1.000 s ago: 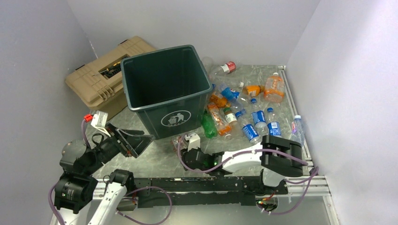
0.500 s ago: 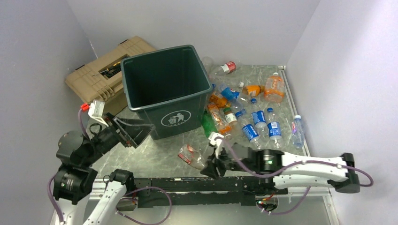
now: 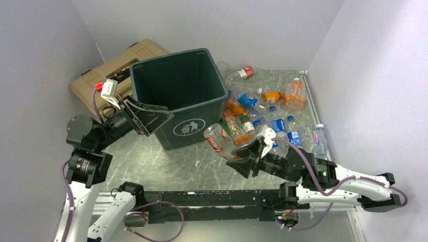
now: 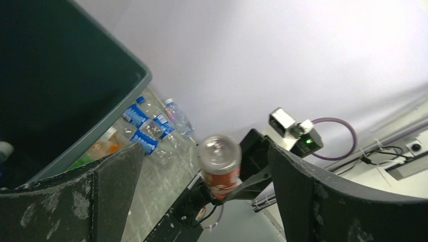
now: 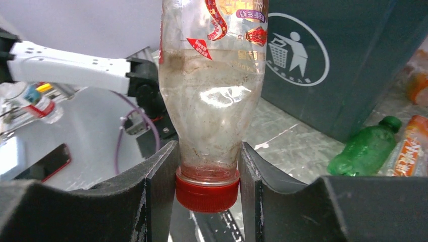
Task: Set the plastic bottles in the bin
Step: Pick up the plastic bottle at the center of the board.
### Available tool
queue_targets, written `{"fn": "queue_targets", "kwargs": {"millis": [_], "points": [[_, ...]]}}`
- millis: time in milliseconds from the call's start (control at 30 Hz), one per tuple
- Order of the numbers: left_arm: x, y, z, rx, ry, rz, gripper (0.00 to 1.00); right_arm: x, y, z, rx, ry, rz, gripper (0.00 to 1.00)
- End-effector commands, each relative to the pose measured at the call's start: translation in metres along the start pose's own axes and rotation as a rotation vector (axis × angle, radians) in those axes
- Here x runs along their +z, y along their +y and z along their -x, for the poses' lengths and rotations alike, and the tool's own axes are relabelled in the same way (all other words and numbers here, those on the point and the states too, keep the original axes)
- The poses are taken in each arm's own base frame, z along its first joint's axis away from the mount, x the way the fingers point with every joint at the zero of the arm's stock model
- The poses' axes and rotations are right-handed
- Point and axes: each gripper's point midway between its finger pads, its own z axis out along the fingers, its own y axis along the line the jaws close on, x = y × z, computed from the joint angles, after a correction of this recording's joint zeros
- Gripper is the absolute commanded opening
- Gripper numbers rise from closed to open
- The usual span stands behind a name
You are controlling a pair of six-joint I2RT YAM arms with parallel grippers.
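My right gripper (image 3: 243,155) is shut on a clear bottle with a red label and red cap (image 3: 216,140), held in the air in front of the dark green bin (image 3: 177,96). In the right wrist view the fingers (image 5: 162,174) clamp the bottle's neck (image 5: 209,101) just above the cap. The left wrist view shows the same bottle (image 4: 218,164) end-on between my open left fingers (image 4: 308,191). My left gripper (image 3: 154,117) is open and empty beside the bin's front left corner. Several bottles (image 3: 267,118) lie on the table right of the bin.
A tan ribbed hard case (image 3: 108,75) stands behind and left of the bin. Grey walls close in on three sides. A green bottle (image 5: 364,148) and an orange one (image 5: 410,146) lie by the bin's base. A metal rail (image 3: 317,121) edges the table's right side.
My right gripper has lifted the red-capped bottle off the table and carried it up and right. My left arm has risen and moved up to the bin's front left corner.
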Motion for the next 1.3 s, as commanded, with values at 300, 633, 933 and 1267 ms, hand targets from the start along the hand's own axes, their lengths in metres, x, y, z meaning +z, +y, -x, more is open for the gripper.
{"fn": "queue_targets", "kwargs": {"millis": [300, 633, 933, 1267], "points": [[0.017, -0.033, 0.013, 0.044, 0.094, -0.145, 1.0, 0.03, 0.0, 0.079, -0.042, -0.223, -0.099, 0.0], [0.068, -0.046, 0.049, 0.308, 0.089, -0.007, 0.99, 0.035, -0.006, 0.107, 0.0, -0.285, -0.179, 0.0], [0.119, -0.042, 0.07, 0.471, 0.126, 0.044, 1.0, 0.017, -0.03, 0.125, -0.036, -0.303, -0.319, 0.0], [0.123, -0.053, 0.076, 0.525, 0.016, -0.062, 0.99, 0.04, -0.076, 0.183, -0.077, -0.311, -0.302, 0.0]]}}
